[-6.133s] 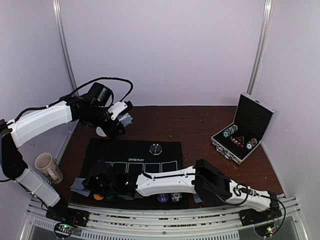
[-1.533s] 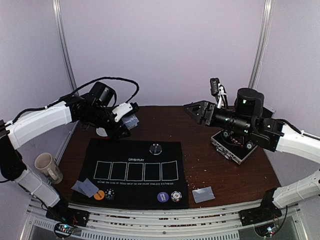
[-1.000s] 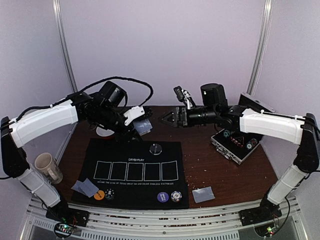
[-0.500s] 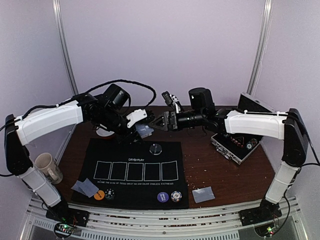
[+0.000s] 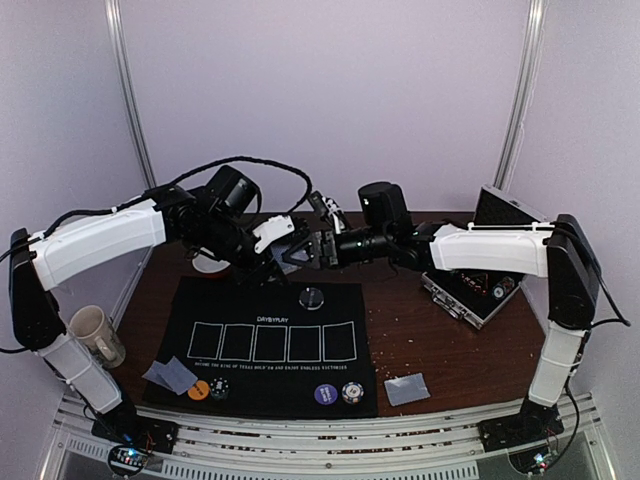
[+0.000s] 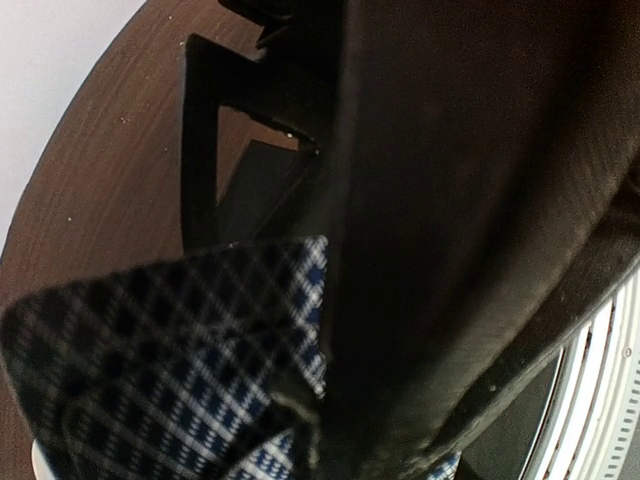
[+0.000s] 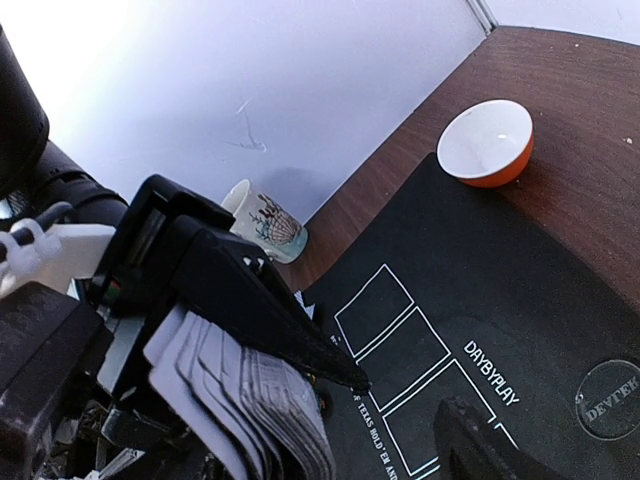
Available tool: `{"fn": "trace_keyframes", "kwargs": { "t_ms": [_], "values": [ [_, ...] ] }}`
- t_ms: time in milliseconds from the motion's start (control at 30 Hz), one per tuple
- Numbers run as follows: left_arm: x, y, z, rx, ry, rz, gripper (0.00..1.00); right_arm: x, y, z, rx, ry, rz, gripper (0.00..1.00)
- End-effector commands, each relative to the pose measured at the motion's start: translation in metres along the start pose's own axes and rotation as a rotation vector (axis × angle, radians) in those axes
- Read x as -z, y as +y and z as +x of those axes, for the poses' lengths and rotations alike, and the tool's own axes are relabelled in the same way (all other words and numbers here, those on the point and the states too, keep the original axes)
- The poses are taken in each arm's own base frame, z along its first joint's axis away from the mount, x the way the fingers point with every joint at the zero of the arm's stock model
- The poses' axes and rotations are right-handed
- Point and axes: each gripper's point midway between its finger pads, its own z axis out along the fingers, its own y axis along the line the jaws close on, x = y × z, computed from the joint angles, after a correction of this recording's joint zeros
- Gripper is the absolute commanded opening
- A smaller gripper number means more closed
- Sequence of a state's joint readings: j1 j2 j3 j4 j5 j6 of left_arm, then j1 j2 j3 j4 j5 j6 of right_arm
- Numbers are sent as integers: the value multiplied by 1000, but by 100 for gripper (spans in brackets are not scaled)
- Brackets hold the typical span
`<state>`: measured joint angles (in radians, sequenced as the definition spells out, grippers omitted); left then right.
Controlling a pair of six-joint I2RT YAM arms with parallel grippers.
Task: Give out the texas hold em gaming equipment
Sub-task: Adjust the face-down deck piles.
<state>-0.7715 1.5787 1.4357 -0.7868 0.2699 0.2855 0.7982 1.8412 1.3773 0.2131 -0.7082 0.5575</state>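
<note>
I see left gripper (image 5: 274, 254) pinching fanned deck of cards (image 7: 245, 395), held in air over far edge of mat (image 5: 270, 300). Right gripper (image 7: 405, 398) at deck, jaws spread: one finger just over top card, other apart below. Clear disc (image 5: 312, 297) on mat underneath. Chips (image 5: 326, 394) and loose cards (image 5: 170, 375) along near edge.

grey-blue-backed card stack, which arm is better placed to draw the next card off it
Right. The right arm has open jaws at the fanned stack of grey-blue-backed playing cards; the left arm has its jaws shut on that stack.
</note>
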Motion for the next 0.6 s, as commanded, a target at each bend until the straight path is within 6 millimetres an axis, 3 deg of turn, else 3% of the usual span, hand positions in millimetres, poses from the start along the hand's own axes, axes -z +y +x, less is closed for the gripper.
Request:
{"fn": "trace_keyframes", "kwargs": {
  "t_ms": [0,233,567],
  "values": [
    [-2,-5,-6,-22,-18,26,46,6,0,-23,12,-74,51,69],
    [-4,-2,-2,-21,0,5,45,25,-7,-20,9,-82,133,60],
    [-5,-1,0,-20,5,0,45,31,-9,-18,20,-51,177,45]
  ]
}}
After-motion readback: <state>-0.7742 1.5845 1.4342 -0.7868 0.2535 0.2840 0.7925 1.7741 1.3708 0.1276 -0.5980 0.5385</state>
